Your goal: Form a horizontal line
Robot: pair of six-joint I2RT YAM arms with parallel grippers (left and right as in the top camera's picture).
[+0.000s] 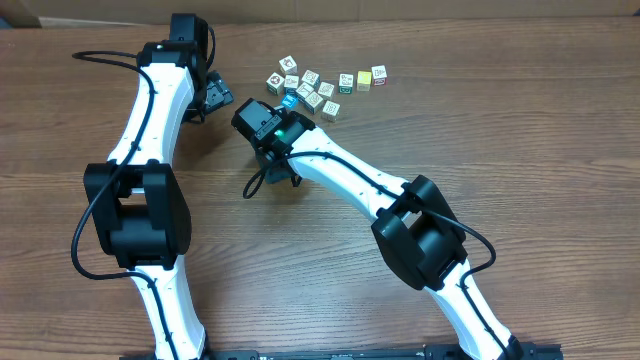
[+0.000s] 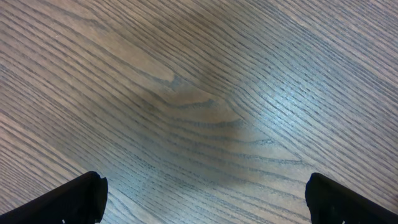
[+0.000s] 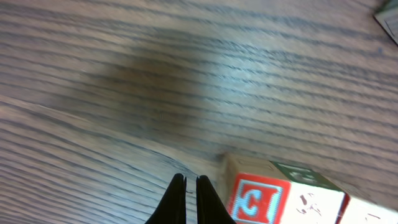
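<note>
- wooden table fills the left wrist view; the left gripper hangs over it with jaws spread wide, gripping nothing.
- right gripper is pressed closed with nothing between its jaws.
- horizontal line, a red-and-white cube touching a pale one, lies just beside those fingertips at 3 o'clock.
- overhead, picture cubes bunch toward the table's 12 o'clock edge.

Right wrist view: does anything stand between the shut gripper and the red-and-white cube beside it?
Nothing visible does. The right gripper, shut, is just left of the red-and-white cube in this view. At the fingertips only bare table shows in the narrow gap between them. Lower down, I cannot tell whether they touch.
</note>
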